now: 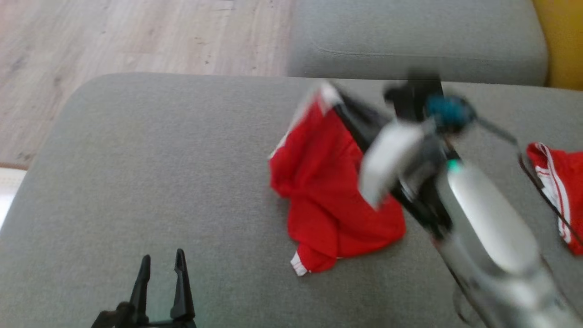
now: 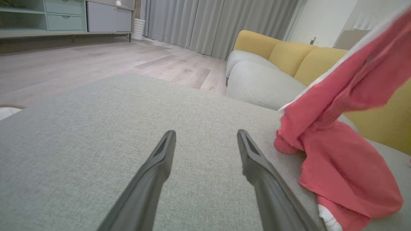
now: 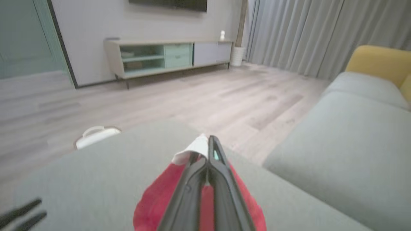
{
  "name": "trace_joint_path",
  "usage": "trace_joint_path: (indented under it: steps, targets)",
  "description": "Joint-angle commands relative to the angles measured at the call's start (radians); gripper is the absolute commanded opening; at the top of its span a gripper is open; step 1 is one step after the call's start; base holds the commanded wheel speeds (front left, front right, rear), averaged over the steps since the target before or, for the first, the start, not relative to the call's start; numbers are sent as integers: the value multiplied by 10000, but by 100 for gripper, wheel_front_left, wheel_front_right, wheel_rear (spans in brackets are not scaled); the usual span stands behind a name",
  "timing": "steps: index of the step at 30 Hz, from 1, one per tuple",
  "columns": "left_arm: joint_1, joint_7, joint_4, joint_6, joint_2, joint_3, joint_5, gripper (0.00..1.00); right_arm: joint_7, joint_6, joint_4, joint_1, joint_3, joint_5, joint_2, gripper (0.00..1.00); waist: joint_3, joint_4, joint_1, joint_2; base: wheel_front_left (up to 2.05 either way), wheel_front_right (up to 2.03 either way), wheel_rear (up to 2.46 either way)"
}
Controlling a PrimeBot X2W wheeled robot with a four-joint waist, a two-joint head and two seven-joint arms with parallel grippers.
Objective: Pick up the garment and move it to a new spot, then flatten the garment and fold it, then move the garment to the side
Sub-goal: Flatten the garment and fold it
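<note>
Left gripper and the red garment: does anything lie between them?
Nothing: bare grey cushion runs from the open left gripper to the red garment, as the head view and left wrist view both show.

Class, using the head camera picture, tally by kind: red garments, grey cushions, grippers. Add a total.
Red garments: 2 (held garment, second garment at the right edge)
Grey cushions: 2 (near cushion, far cushion)
Grippers: 2 (left gripper open, right gripper shut on the held garment)
Total: 6
</note>
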Motion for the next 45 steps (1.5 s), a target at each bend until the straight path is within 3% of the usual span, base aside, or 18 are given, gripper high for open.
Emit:
trace_joint_path:
  steps: [1, 5, 9, 10, 16, 21, 22, 23, 24, 31, 37, 41, 45]
  targets:
    - [-239, -122, -358, 44, -28, 409, 30, 100, 297, -9, -715, 304, 28, 65, -367, 0, 51, -171, 1, 0, 0, 0, 0]
    - [-234, -122, -486, 17, -28, 549, 181, 100, 1387, -9, -2223, 2071, -235, 327, -1665, 0, 198, -516, 1, 0, 0, 0, 0]
    - [-303, -122, -541, -46, -28, 673, 260, 100, 2542, -9, -3315, 3589, -983, 625, -2830, 0, 436, -877, 1, 0, 0, 0, 0]
    - [-388, -122, -535, -105, -28, 656, 292, 100, 3046, -9, -3491, 4169, -1317, 711, -3373, 0, 572, -1025, 1, 0, 0, 0, 0]
    - [-733, -122, -456, -231, -28, 586, 380, 100, 3540, -9, -2722, 4982, -1661, 405, -4872, 0, 890, -1223, 1, 0, 0, 0, 0]
    - [-858, -122, -390, -297, -28, 620, 475, 100, 3293, -9, -1814, 4885, -1303, 223, -5134, 2, 987, -1298, 1, 0, 0, 0, 0]
    - [-874, -122, -364, -316, -28, 628, 500, 100, 3236, -9, -1627, 4826, -1150, 205, -5161, 42, 994, -1305, 1, 0, 0, 0, 0]
    - [-885, -122, -345, -331, -28, 639, 519, 100, 3191, -9, -1442, 4767, -992, 190, -5211, 91, 1001, -1317, 1, 0, 0, 0, 0]
    - [-895, -122, -333, -344, -28, 647, 535, 100, 3156, -9, -1273, 4709, -843, 188, -5270, 100, 1008, -1325, 1, 0, 0, 0, 0]
    - [-814, -122, -325, -367, -28, 773, 590, 100, 2664, -9, -1129, 4440, -160, 509, -5861, 100, 1031, -1541, 1, 0, 0, 0, 0]
    - [-784, -122, -364, -412, -28, 965, 702, 100, 2504, -9, -1609, 4565, -736, 661, -6342, 100, 1001, -1849, 1, 0, 0, 0, 0]
    - [-788, -122, -396, -440, -28, 1022, 744, 100, 2029, -9, -2382, 4803, -2118, 493, -5937, 100, 938, -2003, 1, 0, 0, 0, 0]
    - [-802, -122, -373, -472, -28, 997, 744, 100, 952, -9, -3125, 5222, -3461, -284, -4807, 100, 893, -2103, 1, 0, 0, 0, 0]
